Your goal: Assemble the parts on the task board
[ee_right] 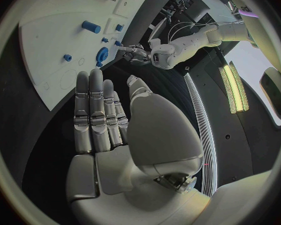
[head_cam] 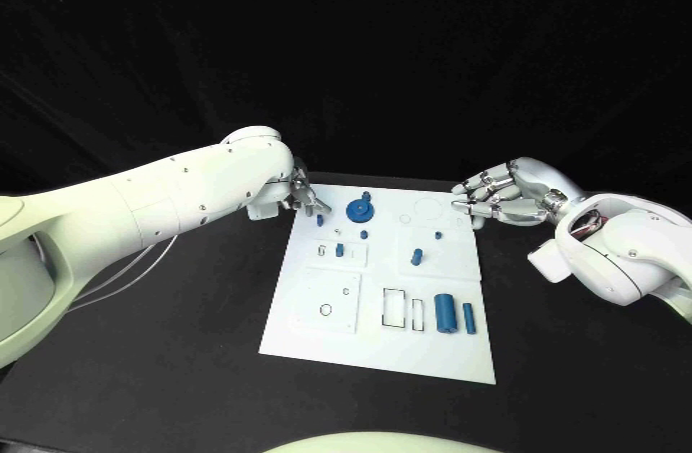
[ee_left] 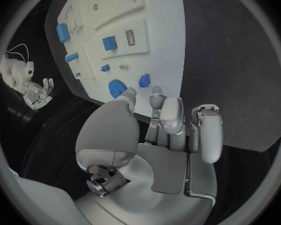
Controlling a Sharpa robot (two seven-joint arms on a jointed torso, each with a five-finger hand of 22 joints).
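Both hands apparently empty beside task board (head_cam: 378, 318).

Dark room, black table

A black table (head_cam: 173, 353) fills the foreground under a black backdrop (head_cam: 433, 53). Beyond its edge, a long yellow-green light strip (ee_right: 235, 87) glows on a pale surface.

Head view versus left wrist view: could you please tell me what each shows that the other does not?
Head view: the white rectangular task board whole, with its near edge, and the white left arm. Left wrist view: the silver left hand from the palm side, its fingertips at the board's edge beside a small blue part. Both: the round blue gear and the silver right hand off the board.
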